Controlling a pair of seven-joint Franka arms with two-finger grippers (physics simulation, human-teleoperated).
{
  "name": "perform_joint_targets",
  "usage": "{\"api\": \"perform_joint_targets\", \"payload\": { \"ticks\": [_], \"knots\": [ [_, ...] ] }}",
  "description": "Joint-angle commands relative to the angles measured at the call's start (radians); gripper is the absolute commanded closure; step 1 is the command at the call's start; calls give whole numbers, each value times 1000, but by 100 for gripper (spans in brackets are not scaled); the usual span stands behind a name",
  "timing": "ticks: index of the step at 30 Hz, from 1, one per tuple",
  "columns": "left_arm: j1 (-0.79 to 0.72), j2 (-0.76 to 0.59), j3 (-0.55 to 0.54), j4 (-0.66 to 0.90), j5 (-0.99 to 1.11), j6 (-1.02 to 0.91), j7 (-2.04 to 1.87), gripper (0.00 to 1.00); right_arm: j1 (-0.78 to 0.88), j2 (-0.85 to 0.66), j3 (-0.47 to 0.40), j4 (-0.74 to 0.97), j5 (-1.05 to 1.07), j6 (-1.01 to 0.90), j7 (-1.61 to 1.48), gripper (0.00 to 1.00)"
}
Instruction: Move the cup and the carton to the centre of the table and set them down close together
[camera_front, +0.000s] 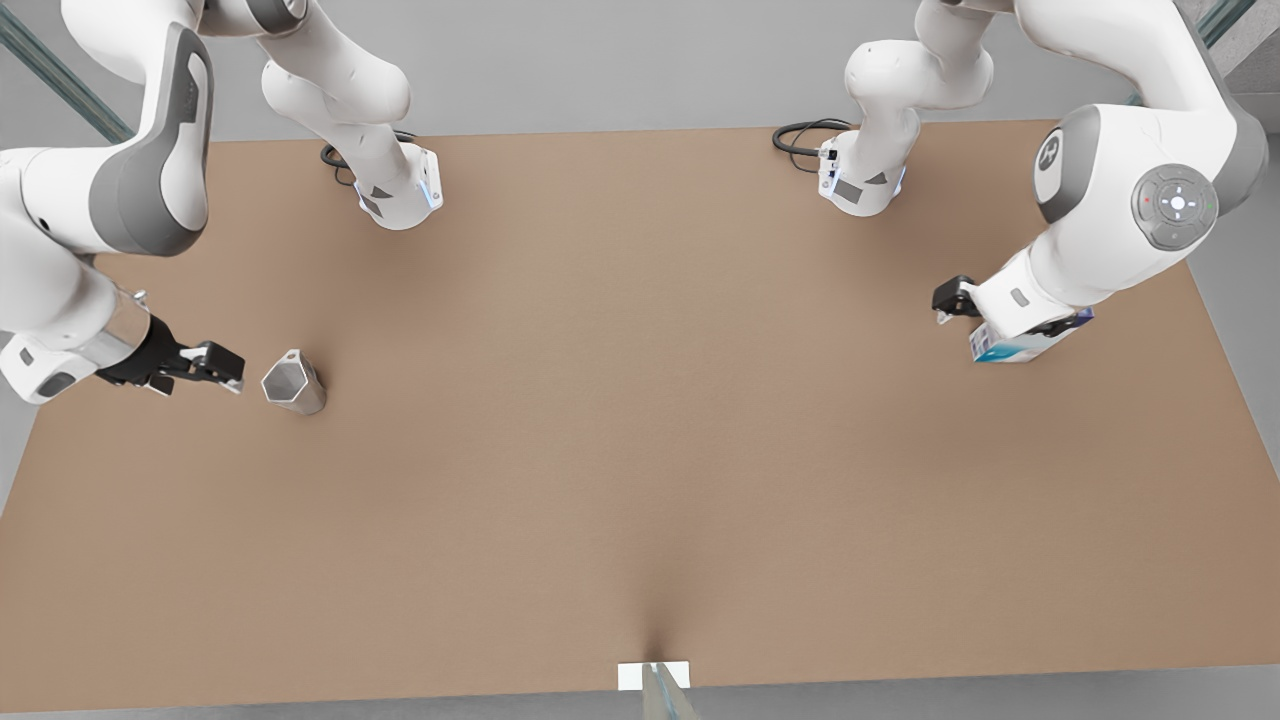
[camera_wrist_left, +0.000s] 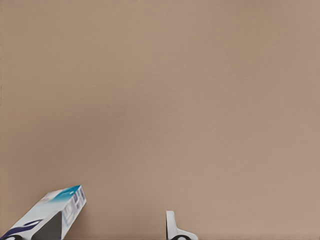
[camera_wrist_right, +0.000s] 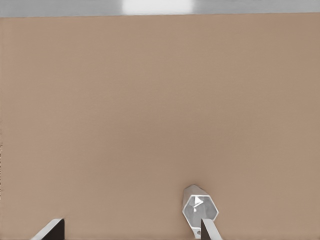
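Plain brown table (camera_front: 640, 450) bears the cup (camera_front: 293, 382) and the carton (camera_front: 1010, 348), grey floor beyond.

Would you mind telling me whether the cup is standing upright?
Upright: the cup rests on its base on the table, hexagonal mouth facing up, beside the open right gripper.

My two arms are glossy white with grey joint bands; black cables (camera_front: 800, 135) loop at my bases, and each gripper is black.
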Motion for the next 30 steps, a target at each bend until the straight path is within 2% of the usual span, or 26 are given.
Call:
{"api": "perform_joint_targets", "payload": {
  "ticks": [1, 5, 6, 9, 12, 16, 21, 25, 30],
  "knots": [
    [0, 0, 0, 0, 1, 0, 2, 0, 0, 0, 2, -1, 2, 0, 0, 0],
    [0, -23, 41, -43, 4, -14, 2, 0, 1, -8, 3, -13, 2, 0, 2, 0],
    [0, -22, 41, -67, 3, -14, 2, 0, 4, -45, 9, -77, 2, 32, 3, 0],
    [0, -22, 43, -87, 4, -18, -1, 0, 4, -115, 89, -205, 2, 81, 15, 0],
    [0, -22, 43, -103, 6, -17, -1, 0, 4, -146, 130, -298, 3, 123, 14, 0],
    [0, -23, 43, -112, 4, -11, -1, 0, 3, -184, 129, -402, -41, 178, 14, 0],
    [0, -23, 48, -112, 6, -9, 0, 0, -16, -183, 117, -419, -74, 201, 14, 0],
    [0, -22, 48, -112, 6, -9, 2, 0, -16, -181, 52, -432, -74, 207, 14, 0],
    [0, -22, 48, -112, 6, -11, 0, 0, -6, -184, 46, -464, -74, 224, 26, 0]
  ]
}}
